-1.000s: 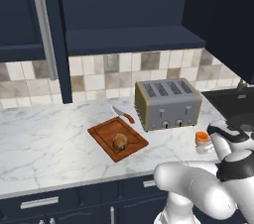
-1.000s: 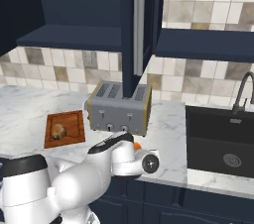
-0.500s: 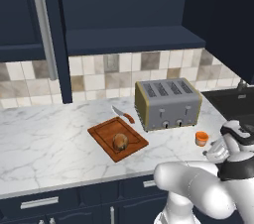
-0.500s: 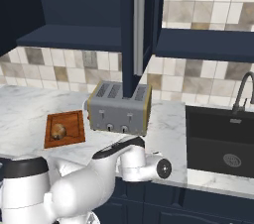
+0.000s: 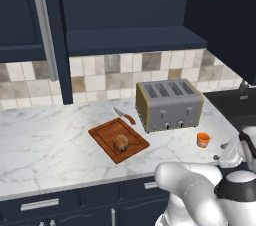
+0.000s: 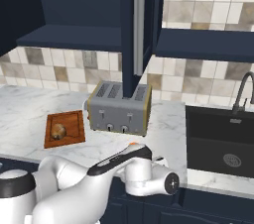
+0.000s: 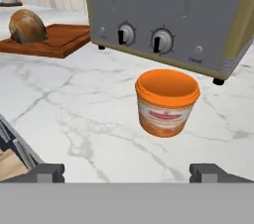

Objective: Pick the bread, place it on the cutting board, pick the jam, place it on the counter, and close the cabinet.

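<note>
While the jam stood upright on the counter, near the counter's front edge and just in front of the toaster, the gripper hung apart from it with its jaws spread wide and nothing between them. In the hand view the two finger tips rose on either side of the pot, short of it. The bread lay on the cutting board, toward the board's front corner, and the board sat on the marble to the left of the toaster, set back from the counter's front edge. A knife lay at the board's rear corner, beside the toaster. Above, the cabinet door stood open, edge-on, its long silver handle vertical.
</note>
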Controlling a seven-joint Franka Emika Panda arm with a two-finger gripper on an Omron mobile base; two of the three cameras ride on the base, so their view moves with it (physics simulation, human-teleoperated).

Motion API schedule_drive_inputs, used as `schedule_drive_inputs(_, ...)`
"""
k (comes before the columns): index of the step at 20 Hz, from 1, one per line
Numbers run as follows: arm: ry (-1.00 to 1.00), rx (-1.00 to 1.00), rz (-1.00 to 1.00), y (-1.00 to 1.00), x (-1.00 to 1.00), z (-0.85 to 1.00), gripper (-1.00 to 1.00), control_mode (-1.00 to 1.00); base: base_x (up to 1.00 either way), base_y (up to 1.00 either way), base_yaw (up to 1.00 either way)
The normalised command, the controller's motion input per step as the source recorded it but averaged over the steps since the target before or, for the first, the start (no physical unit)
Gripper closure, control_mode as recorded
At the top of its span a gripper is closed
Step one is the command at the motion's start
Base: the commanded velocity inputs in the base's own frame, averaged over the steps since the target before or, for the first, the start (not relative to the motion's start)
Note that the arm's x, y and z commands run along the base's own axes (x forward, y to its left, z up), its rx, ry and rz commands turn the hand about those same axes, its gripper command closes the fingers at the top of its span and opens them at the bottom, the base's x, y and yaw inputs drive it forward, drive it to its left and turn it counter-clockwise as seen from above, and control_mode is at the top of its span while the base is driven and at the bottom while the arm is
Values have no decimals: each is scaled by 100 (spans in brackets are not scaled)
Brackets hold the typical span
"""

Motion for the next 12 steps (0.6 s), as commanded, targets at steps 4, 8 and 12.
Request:
schedule_drive_inputs(4, -5, 2, 0, 0, -14, 38, -100, -100, 0, 0, 0)
schedule_drive_inputs(8, -3, 3, 0, -1, -11, 44, -100, -100, 0, 0, 0)
schedule_drive_inputs(12, 0, 5, 0, -1, -6, 46, -100, -100, 0, 0, 0)
